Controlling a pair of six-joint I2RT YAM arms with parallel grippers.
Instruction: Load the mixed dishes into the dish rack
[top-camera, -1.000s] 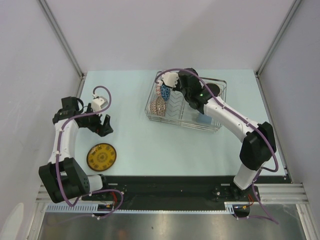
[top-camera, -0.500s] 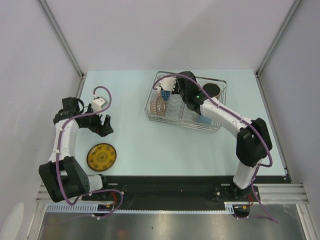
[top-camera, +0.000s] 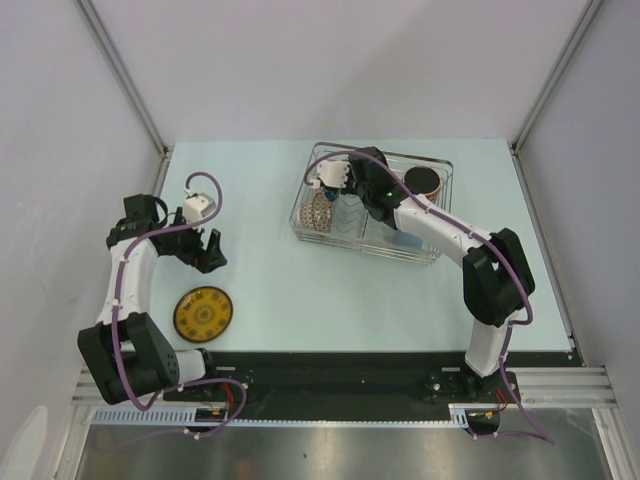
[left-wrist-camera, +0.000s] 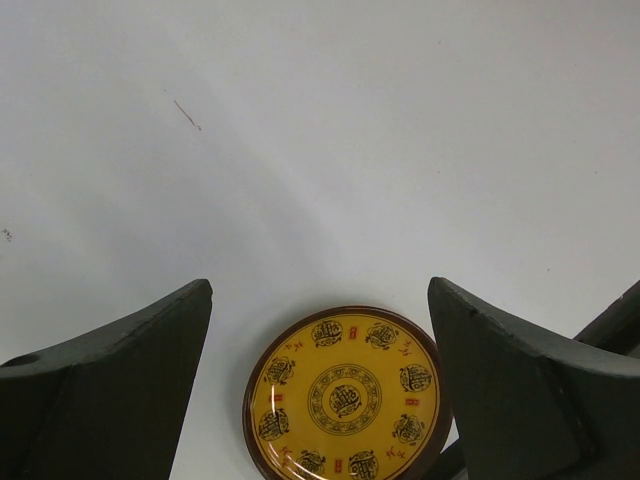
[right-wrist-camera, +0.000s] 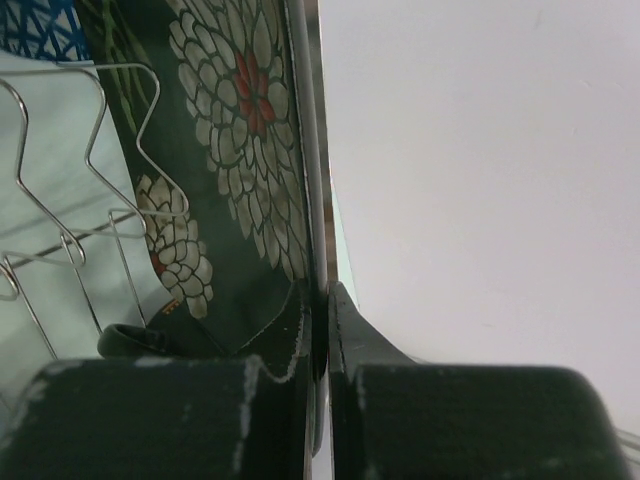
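Observation:
The small yellow patterned plate (top-camera: 203, 313) (left-wrist-camera: 345, 395) lies flat on the table near the left arm's base. My left gripper (top-camera: 207, 252) (left-wrist-camera: 320, 300) hovers open just beyond it, holding nothing. My right gripper (top-camera: 345, 197) (right-wrist-camera: 322, 295) is shut on the edge of the black square floral plate (right-wrist-camera: 230, 130), held upright among the prongs of the dish rack (top-camera: 445, 165) (right-wrist-camera: 100, 180). Inside the rack sit the beige-pink bowl (top-camera: 318, 212), the blue patterned bowl (right-wrist-camera: 40, 25), the tan cup with black inside (top-camera: 423, 181) and the light-blue cup (top-camera: 407, 241).
The silver wire rack stands at the back centre-right of the pale table. Grey walls close in on the left, the back and the right. The black base rail (top-camera: 340, 370) runs along the near edge.
My right arm has carried the black floral plate leftward and lower into the rack's slotted part, and its elbow has swung inward. The left arm and the yellow plate have stayed put.

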